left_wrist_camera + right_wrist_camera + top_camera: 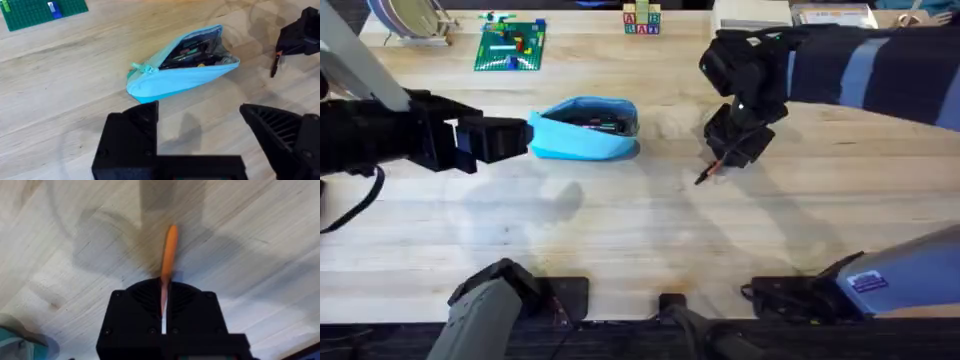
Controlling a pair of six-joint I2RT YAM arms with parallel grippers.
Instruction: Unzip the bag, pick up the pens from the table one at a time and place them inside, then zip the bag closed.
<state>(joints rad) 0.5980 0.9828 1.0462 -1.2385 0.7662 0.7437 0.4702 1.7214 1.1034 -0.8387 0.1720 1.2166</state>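
Observation:
The light-blue bag (582, 130) lies on the table (620, 230), its zipper open and dark pens showing inside (192, 52). My left gripper (515, 137) hovers open just left of the bag's end, apart from it, fingers (135, 127) spread wide in the left wrist view. To the right of the bag my right gripper (730, 158) is shut on an orange pen (708, 174), which slants down toward the table. The pen (169, 255) sticks out between the closed fingers (145, 305) in the right wrist view.
A green brick baseplate (510, 45) lies at the back left, letter blocks (641, 20) at the back centre, and a plate rack (410, 20) in the far left corner. Books or boxes (790, 14) sit at the back right.

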